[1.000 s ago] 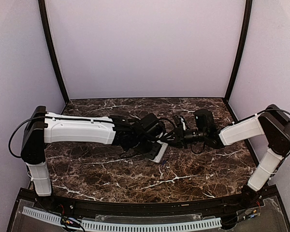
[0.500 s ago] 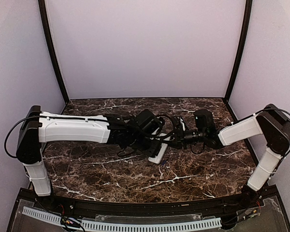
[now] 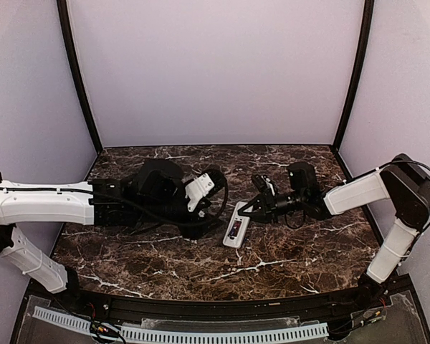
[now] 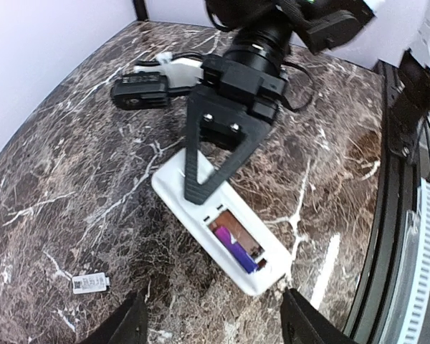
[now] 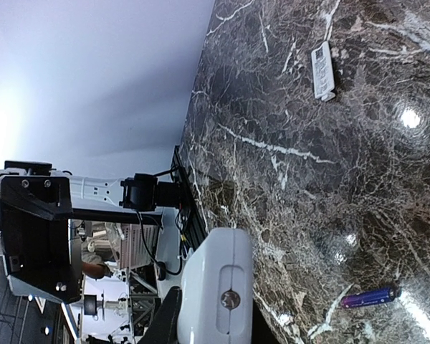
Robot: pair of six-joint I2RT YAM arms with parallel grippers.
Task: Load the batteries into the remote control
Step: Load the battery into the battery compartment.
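The white remote control (image 3: 236,225) is held back up above the marble, its battery bay open. One bluish-purple battery (image 4: 233,247) sits in the bay, along one side of it. My right gripper (image 3: 249,209) is shut on the remote's far end; one dark finger (image 4: 203,172) lies on its back, and the remote's white edge (image 5: 216,290) fills the space between the jaws. A second battery (image 5: 369,296) lies loose on the table. My left gripper (image 4: 215,326) is open and empty, hovering a short way left of the remote (image 4: 222,233).
A small white flat piece (image 4: 88,284) lies on the marble left of the remote; it also shows in the right wrist view (image 5: 322,70). The table's black front rail (image 4: 398,215) runs well in front of the remote.
My left arm has drawn back to the left, off the remote, uncovering the bay with one battery in it. My right gripper has stayed clamped on the remote's end.
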